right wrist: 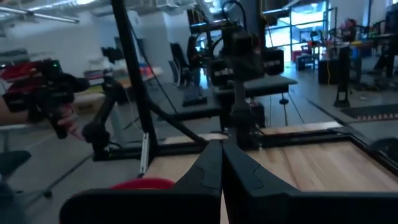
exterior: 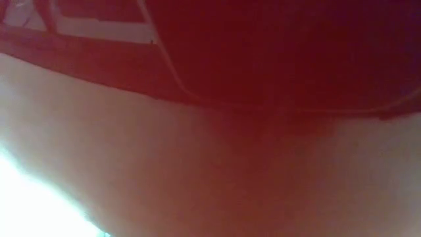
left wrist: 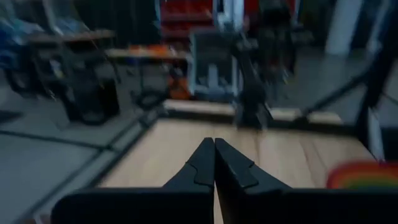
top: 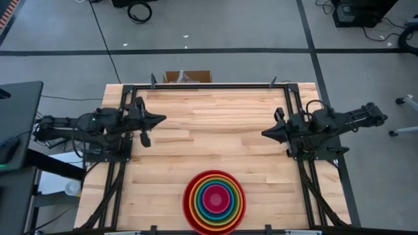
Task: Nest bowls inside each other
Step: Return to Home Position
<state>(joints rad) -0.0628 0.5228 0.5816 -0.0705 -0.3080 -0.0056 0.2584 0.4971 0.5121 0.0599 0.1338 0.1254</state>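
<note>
The bowls (top: 214, 201) sit one inside the other on the bench (top: 215, 111). The red bowl (top: 186, 203) is on the outside and the pink bowl (top: 214, 200) is in the middle. The other colours make rings between them. The nesting looks done.

The left arm (top: 98, 125) is folded at its own side of the bench. The left jaws are closed, tip pressed to tip, and they hold nothing. The right arm (top: 326, 123) is folded at the other side. The right jaws are closed the same way and are empty too.

The two sets of jaws point at each other across the bench. The stack is not in the gap between them. It sits off to one side of both jaws, well apart from each, right by the bench edge. In the low view red fills about the upper half of the picture, so the red bowl is very near that camera.

Not much looks left to do, but a few things could go wrong. The stack is close to the edge, so a bump or a shake of the bench could slide it off. The bowls are shiny and may slip easily. If an arm swings low and wide, it could knock the stack.
</note>
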